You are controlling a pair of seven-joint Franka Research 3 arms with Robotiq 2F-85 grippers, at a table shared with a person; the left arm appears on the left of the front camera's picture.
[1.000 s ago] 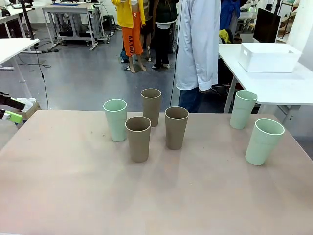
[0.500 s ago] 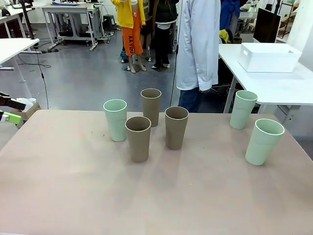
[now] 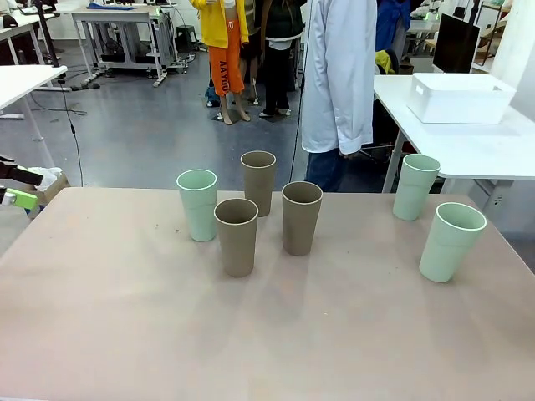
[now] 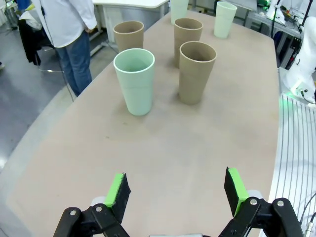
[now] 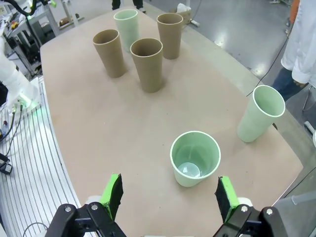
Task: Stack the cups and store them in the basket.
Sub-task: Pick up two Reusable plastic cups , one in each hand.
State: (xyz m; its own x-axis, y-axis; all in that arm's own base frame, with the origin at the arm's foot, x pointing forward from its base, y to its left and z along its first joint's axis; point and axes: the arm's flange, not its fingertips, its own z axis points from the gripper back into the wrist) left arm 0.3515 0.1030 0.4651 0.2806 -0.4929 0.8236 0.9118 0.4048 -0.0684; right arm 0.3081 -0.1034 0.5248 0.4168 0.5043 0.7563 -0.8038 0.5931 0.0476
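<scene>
Cups [image 3: 302,217] all stand upright and apart on the table [image 3: 125,317]; none is nested in another and none is in the basket [image 3: 460,104]. The basket sits well away on a white side table [image 3: 501,154] beyond the far right corner. As I read it, the job is at its very first step: choosing and picking up a first cup.

The left gripper [image 4: 176,190] hangs over the near left part of the table with its jaws spread wide and nothing between them, facing the mint cup [image 4: 134,81] of the middle cluster. The right gripper [image 5: 169,196] is likewise wide open and empty, well above the table and off to the right of the nearest mint cup [image 5: 195,158].

The next move, I'd say, calls for a gripper to come down around a cup, pinch its wall and lift it straight up. It then has to line it up over a cup of the same kind so the tapered body slides in without tipping the lower one.

By my count there are six cups: three brown ones bunched in the middle and three mint ones, one beside the browns and two off to the right. There is one basket and two grippers. A person in a white coat [image 3: 338,75] stands at the far edge.
</scene>
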